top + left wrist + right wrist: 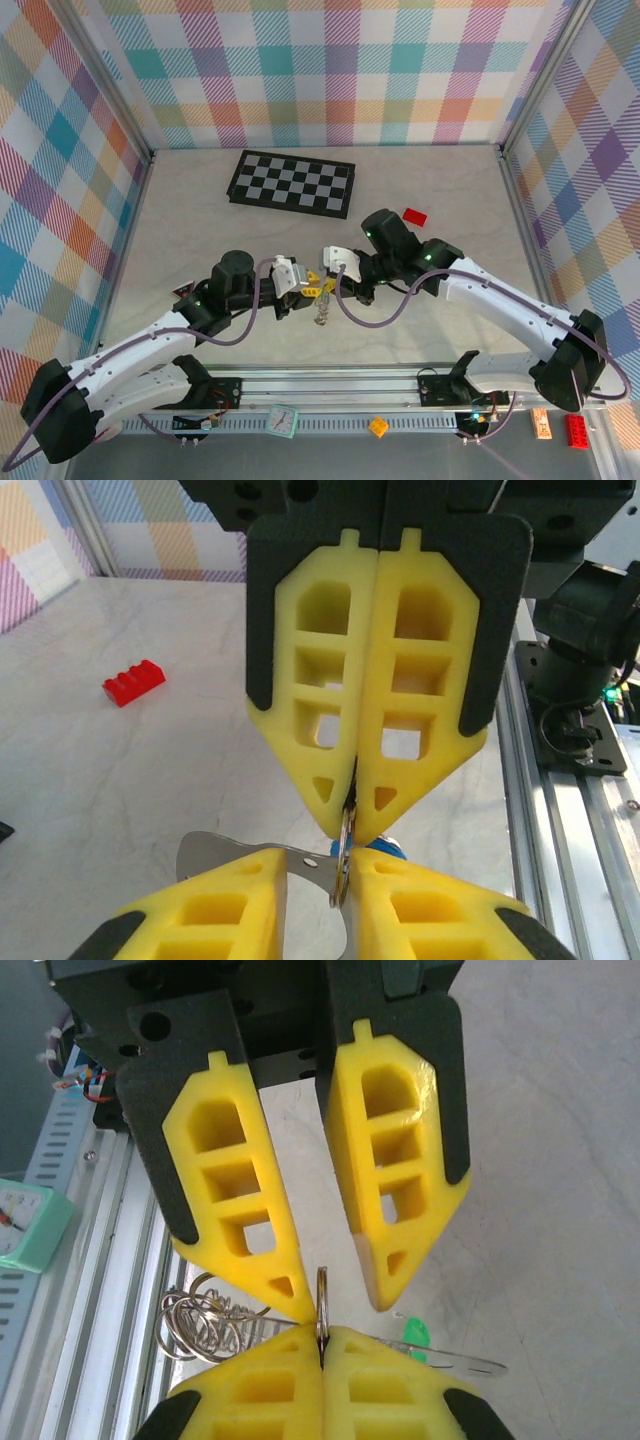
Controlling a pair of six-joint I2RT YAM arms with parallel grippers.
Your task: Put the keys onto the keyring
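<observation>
Metal keyring (322,1302) pinched upright in right gripper (322,1345), fingers squeezed together. Left gripper (342,1302) apart, either side of keyring's top. Blue key (385,849) and green key (415,1333) just beside keyring. Threaded on? Cannot tell. Likely more to do.

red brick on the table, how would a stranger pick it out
Find the chequered board at the far side of the table. Right of its near right corner lies the red brick, alone on pale tabletop; the other red brick sits by the right arm's base.
</observation>
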